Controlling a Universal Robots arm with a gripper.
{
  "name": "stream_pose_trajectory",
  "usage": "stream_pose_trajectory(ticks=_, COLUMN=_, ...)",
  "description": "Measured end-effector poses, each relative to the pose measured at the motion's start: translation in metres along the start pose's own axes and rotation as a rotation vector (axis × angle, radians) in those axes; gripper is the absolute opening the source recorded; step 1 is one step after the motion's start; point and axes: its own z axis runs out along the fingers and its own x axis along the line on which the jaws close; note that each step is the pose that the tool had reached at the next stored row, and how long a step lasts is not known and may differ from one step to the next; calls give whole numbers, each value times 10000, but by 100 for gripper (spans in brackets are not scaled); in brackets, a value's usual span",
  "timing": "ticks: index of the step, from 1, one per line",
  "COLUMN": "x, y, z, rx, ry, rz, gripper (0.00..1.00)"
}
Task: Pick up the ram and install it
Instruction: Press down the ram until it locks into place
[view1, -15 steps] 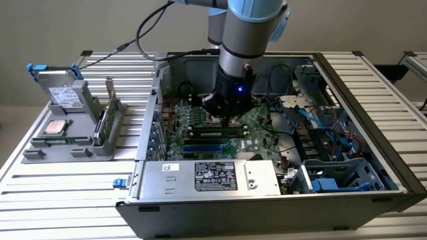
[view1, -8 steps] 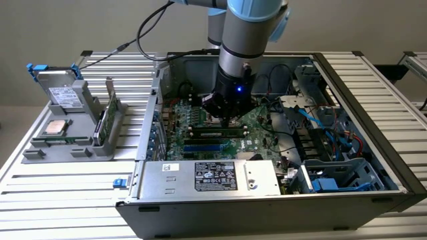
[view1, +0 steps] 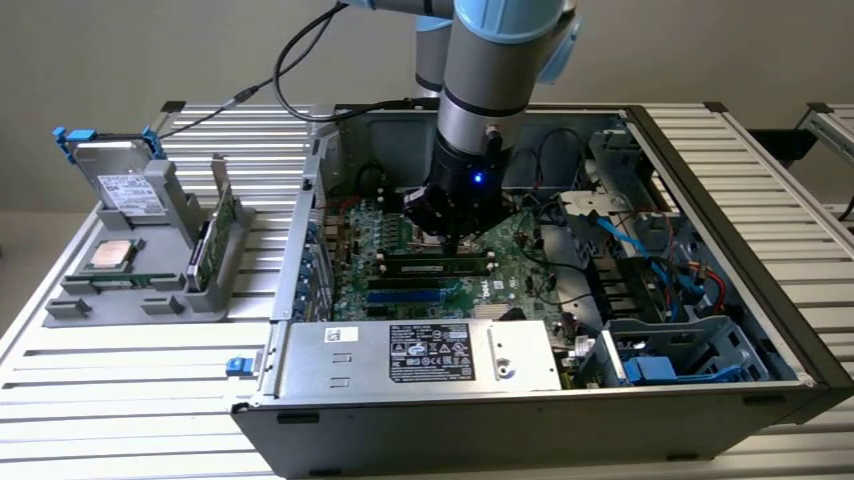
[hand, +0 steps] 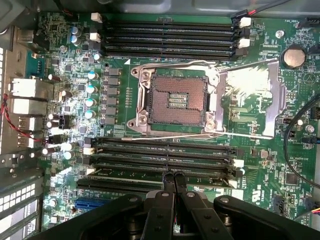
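Over the open computer case (view1: 747, 330) I found my claw (hand: 173, 176) pinched shut and holding nothing, fingertips pressing the ram (view1: 430, 266) already lying in its slot directly beneath, its length running crosswise to the fingers.

Dark-green ram (view1: 430, 266) with black chips, green motherboard (hand: 250, 165) with black slots — black end effector (hand: 173, 176).

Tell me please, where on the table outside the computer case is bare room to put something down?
The slatted table is bare in front of the grey holder tray, up to the computer case, and along the exterior view's right of the case. Inside, around the gripper and the ram, boards and cables crowd everything.
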Motion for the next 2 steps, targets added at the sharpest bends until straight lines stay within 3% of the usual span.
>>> stream_pose_trajectory(ticks=2, x=0, y=0, z=0, rx=0, ry=0, rz=0, gripper=10)
